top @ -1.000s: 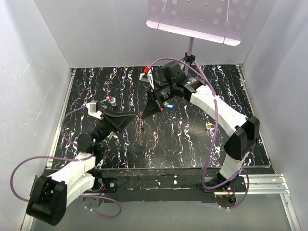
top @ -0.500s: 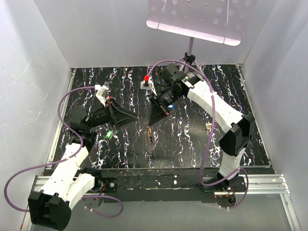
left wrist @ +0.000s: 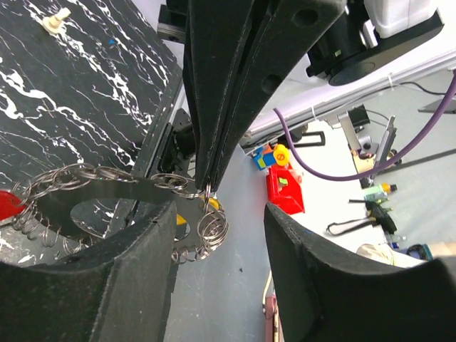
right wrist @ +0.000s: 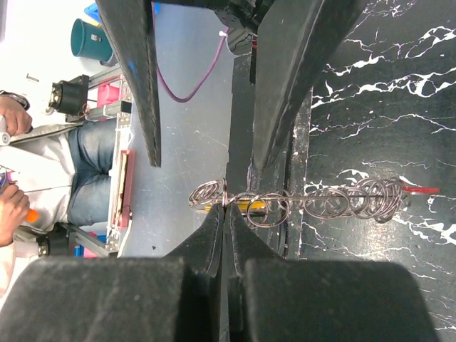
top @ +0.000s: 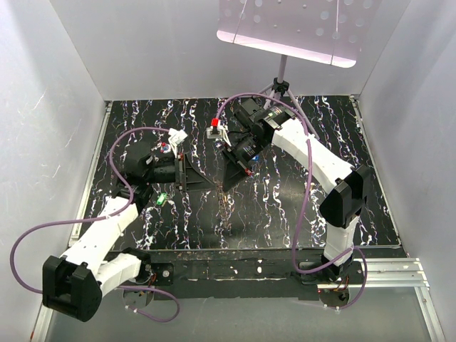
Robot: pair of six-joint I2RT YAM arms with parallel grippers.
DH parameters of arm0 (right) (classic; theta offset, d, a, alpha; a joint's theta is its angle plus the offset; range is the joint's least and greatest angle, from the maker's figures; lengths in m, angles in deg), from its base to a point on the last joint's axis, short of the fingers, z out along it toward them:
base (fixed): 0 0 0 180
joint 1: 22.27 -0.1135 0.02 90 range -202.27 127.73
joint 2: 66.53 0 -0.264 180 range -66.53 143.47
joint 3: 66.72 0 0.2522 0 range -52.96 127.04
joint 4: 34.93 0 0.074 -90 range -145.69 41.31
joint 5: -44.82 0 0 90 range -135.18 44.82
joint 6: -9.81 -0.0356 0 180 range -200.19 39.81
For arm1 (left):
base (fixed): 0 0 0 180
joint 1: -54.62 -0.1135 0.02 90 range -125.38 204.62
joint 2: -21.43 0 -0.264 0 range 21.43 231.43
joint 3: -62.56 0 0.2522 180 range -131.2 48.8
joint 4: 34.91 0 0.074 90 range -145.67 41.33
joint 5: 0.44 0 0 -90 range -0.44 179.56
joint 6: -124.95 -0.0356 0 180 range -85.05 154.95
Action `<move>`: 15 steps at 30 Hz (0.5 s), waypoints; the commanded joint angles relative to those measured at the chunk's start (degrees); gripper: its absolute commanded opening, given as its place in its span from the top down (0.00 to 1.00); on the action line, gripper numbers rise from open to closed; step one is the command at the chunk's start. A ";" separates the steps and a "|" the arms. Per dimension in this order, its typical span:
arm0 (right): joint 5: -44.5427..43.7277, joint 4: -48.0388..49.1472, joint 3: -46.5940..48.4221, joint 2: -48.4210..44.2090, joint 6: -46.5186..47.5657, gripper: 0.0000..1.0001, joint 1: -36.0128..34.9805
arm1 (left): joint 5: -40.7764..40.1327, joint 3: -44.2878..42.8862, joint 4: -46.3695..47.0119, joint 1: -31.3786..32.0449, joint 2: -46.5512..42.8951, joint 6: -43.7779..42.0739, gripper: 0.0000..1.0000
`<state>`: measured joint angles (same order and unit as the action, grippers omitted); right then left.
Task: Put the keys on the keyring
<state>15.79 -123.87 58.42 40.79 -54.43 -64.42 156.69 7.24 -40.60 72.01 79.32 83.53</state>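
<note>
Top external shows black white-veined desk, white walls; right end effector clamps grey loop-rimmed keyring, left end effector stands apart.

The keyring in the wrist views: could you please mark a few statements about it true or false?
1. The right pincer is shut on the keyring. True.
2. The left pincer is clamped on the keyring too. False: its jaws stand open on either side, gripping nothing.
3. A red key shows at the keyring's end away from the right pincer. True.
4. The beige key hangs on the keyring. False: it lies alone on the table.
</note>
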 commanded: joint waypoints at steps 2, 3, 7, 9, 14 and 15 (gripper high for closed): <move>3.19 -1.55 2.80 -0.10 0.79 0.99 -0.48 | -0.34 -3.61 -2.45 2.65 2.13 -3.05 0.54; 3.28 -1.64 2.80 -0.10 0.78 0.99 -0.56 | -0.34 -3.88 -2.45 2.91 2.40 -3.31 0.56; 3.02 -1.55 2.71 -0.10 0.79 0.99 -0.56 | 0.10 -4.58 -2.71 4.14 3.81 -3.49 0.66; 3.10 -1.47 2.71 -0.10 0.78 0.99 -0.65 | 0.45 -4.84 -2.89 4.41 4.34 -3.75 0.69; 2.93 -1.38 2.71 -0.01 0.61 0.99 -0.65 | 0.98 -5.02 -4.64 5.11 5.39 -4.46 0.75; 2.93 -1.38 2.71 -0.01 0.52 0.99 -0.65 | 0.98 -5.20 -4.91 5.11 5.39 -4.63 0.76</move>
<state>15.84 -124.39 58.70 40.79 -54.30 -64.77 156.52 4.35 -43.66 76.45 84.63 80.51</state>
